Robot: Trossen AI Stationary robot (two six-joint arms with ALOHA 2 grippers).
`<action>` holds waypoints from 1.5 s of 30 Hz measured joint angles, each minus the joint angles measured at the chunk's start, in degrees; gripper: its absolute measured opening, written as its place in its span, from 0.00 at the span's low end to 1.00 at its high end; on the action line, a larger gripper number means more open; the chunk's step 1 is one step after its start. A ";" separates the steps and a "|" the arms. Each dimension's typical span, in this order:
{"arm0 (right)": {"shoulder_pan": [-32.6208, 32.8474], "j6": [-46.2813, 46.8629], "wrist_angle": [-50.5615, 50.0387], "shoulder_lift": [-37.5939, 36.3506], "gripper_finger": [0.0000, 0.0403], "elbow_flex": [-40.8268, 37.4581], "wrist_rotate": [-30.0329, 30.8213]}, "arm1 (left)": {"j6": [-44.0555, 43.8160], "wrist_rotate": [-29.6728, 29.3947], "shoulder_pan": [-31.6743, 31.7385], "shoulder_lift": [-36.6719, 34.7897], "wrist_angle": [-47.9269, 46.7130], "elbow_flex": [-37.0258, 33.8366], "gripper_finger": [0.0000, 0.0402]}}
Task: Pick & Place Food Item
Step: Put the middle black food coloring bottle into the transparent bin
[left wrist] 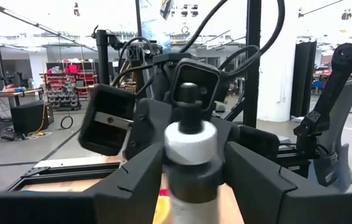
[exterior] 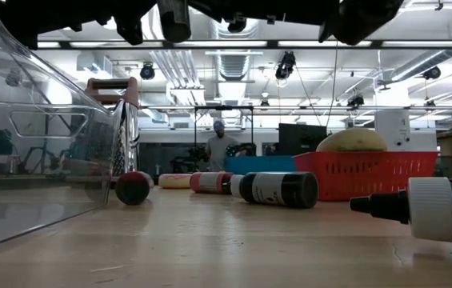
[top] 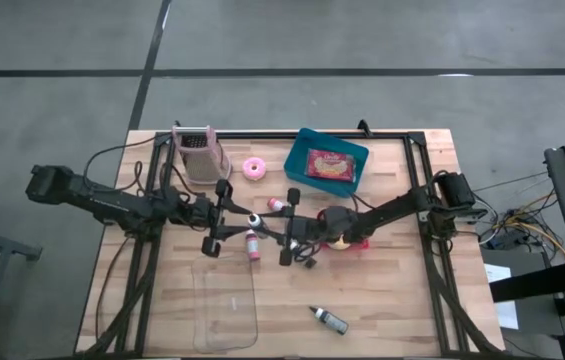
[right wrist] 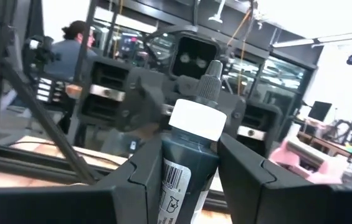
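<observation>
Looks like mid-handoff: the right gripper pinches one dark bottle, the left gripper (left wrist: 191,180) still part open around it. Next, the left one closes.

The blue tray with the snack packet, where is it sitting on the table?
In the high view, the blue tray sits at the table's far edge, right of centre, beside the pink ring.

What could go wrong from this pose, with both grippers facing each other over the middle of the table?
The right gripper clamps a dark bottle with a white collar, nozzle up, between it and the left gripper; closing in further could knock them together. If the bottle slips, it would fall among the loose bottles on the table.
</observation>
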 joint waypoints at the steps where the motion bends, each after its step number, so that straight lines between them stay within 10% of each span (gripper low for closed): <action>1: -0.05 -0.15 -0.16 0.00 0.29 0.31 -0.09 | 0.00 -0.13 0.00 0.00 0.04 0.00 0.45; 27: -0.72 -1.09 -1.06 6.64 0.29 5.75 -1.40 | 2.24 -0.07 -0.04 8.20 8.66 0.02 0.44; 35: -0.72 -0.47 -0.47 6.45 0.28 5.31 -1.10 | 5.35 0.51 0.00 7.65 8.97 -0.17 0.26; 45: -0.78 0.11 -0.42 6.56 0.27 5.31 -3.39 | 7.77 1.09 -0.04 7.63 8.61 -0.37 0.26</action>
